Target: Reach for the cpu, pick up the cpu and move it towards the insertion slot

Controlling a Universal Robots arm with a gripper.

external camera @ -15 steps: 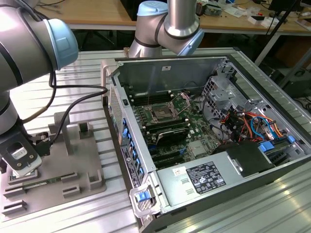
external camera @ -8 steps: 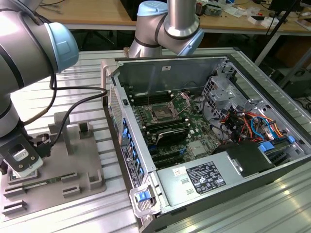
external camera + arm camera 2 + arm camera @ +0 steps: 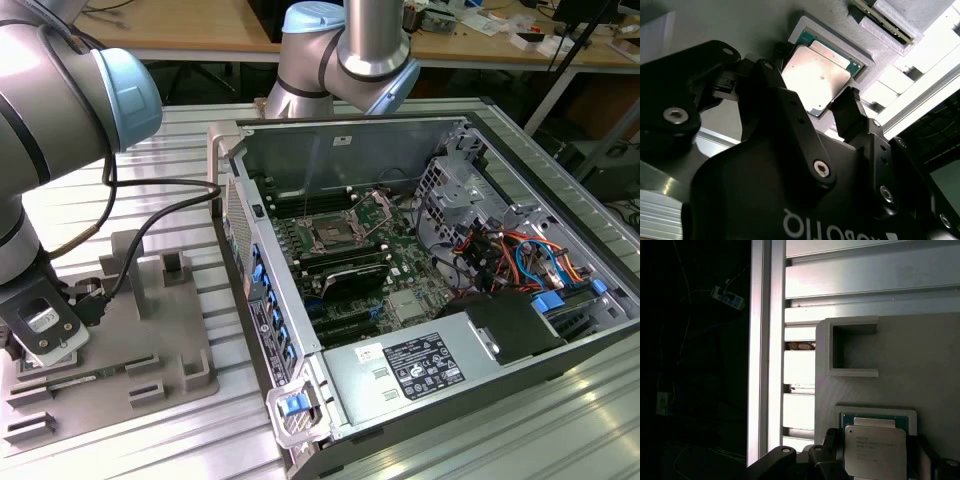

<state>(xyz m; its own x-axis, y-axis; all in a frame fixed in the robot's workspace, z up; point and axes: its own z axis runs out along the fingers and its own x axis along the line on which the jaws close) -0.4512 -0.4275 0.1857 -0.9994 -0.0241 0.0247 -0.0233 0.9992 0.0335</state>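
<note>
Closing in on the pick-up step, I have the gripper (image 3: 812,84) straddling the cpu (image 3: 816,70), which lies flat in its recess on the grey tray (image 3: 150,300), at the exterior view's left. I cannot tell whether it grips yet. The insertion slot (image 3: 330,237) sits well apart, inside the computer case (image 3: 440,370). By my judgement, lifting calls for a firm, level hold on the thin edges.

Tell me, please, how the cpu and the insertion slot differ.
The cpu lies in a recess of the grey tray outside the computer case; the insertion slot sits on the motherboard inside it. The cpu's top is silvery metal; the slot has a shiny frame round a dark centre. The hand is at the cpu, far from the slot. Both are square.
</note>
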